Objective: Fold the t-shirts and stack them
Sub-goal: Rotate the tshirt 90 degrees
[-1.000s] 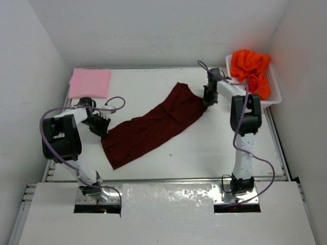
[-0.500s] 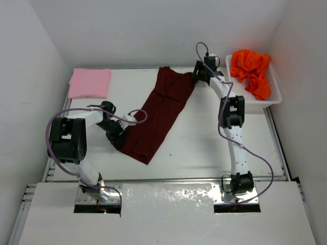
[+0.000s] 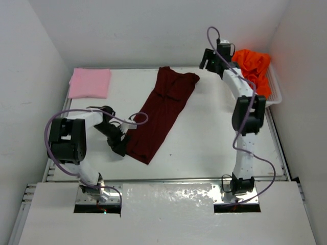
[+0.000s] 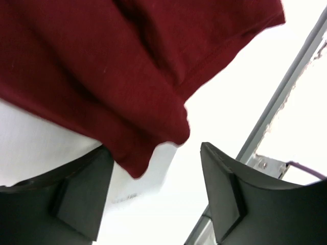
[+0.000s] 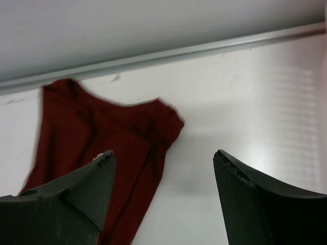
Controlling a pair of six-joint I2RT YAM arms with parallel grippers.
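The maroon t-shirt (image 3: 161,109) lies as one long band slanting across the tabletop (image 3: 214,138), its near end just beside the left pincer (image 3: 121,146), whose jaws stand open and grip nothing. The right pincer (image 3: 208,58), open and empty, hangs apart from the band's far end, which lies to its left.

Maroon t-shirt (image 3: 162,113) lies stretched long and diagonal in the middle, pink t-shirt (image 3: 90,82) folded far left, orange t-shirt (image 3: 250,64) crumpled far right.
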